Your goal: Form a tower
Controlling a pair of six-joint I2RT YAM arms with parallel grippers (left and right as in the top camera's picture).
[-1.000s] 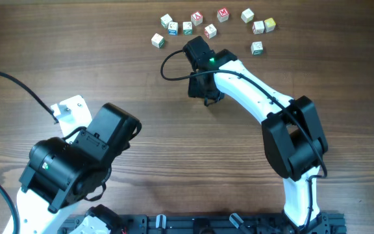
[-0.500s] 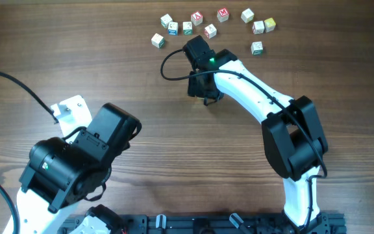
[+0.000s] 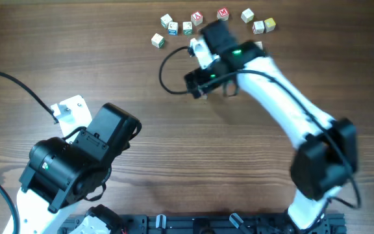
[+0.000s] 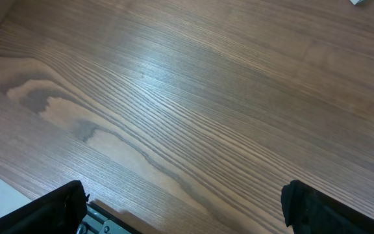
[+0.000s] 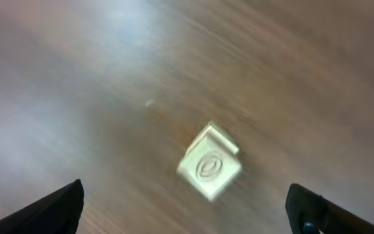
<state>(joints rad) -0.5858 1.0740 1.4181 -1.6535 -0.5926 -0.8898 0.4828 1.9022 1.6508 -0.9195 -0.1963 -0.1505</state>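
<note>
Photo caption: The wooden tabletop (image 3: pixel 109 52) carried everything in the scene. The right arm (image 3: pixel 284 110), white with black joints and blurred in the overhead view, reached from the near right corner toward the middle of the far edge. The left arm (image 3: pixel 76 162), bulky and black, sat folded at the near left corner. A black cable (image 3: pixel 164 68) looped off the right arm's wrist.

The right gripper (image 5: pixel 187 209) hung over the tabletop with its jaws spread wide and nothing in them. Its dark fingertips (image 5: pixel 54 208) showed only at the lower corners of the wrist view. The left gripper (image 4: pixel 187 208) likewise stood wide open, holding nothing, over wood close to a tabletop edge.

The tower (image 5: pixel 208 168) stood on the tabletop below the right gripper's fingers and touched neither. Seen from above and blurred, it showed a pale cream top face with a round mark. How many cubes it had could not be told. In the overhead view it was hidden beneath the right arm's wrist. Loose cubes (image 3: pixel 187 27) lay scattered along the far edge, just beyond that wrist.
</note>
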